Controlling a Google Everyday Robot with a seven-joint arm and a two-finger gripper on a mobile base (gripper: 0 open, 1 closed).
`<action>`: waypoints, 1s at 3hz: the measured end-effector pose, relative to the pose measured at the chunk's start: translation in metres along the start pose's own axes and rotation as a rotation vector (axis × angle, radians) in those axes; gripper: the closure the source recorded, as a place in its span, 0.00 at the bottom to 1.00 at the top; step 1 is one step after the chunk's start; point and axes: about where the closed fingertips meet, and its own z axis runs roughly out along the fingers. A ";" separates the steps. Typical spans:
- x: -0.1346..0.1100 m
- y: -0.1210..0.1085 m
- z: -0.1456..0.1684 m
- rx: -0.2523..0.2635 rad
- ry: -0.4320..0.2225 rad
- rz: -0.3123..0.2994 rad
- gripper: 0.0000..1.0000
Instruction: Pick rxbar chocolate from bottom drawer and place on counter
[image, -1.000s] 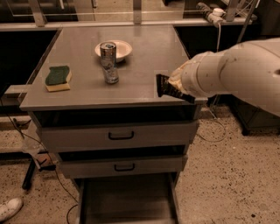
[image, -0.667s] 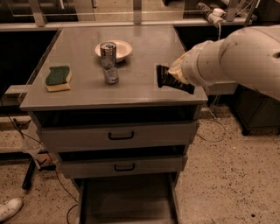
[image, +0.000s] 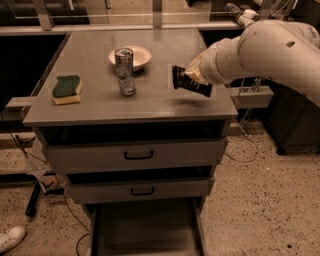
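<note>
The rxbar chocolate (image: 189, 82), a dark flat bar, hangs tilted just above the right side of the counter (image: 100, 107). My gripper (image: 196, 75) is shut on the middle of the bar's upper edge, and the white arm reaches in from the right. Most of the gripper is covered by the arm's wrist. The bottom drawer (image: 145, 227) is pulled open below the cabinet, and its grey floor shows nothing on it.
A green-and-yellow sponge (image: 66, 89) lies at the counter's left. A metal can (image: 125, 70) stands mid-counter in front of a pale bowl (image: 136, 56). The two upper drawers (image: 138, 155) are closed. A white shoe (image: 10, 239) and cables lie on the floor at left.
The arm has carried the bar from the counter's front right edge farther in over the counter top.
</note>
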 end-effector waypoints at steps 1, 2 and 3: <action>0.000 0.000 0.040 -0.057 -0.013 0.000 1.00; 0.002 0.012 0.078 -0.127 -0.011 -0.008 1.00; 0.003 0.013 0.081 -0.131 -0.011 -0.007 0.81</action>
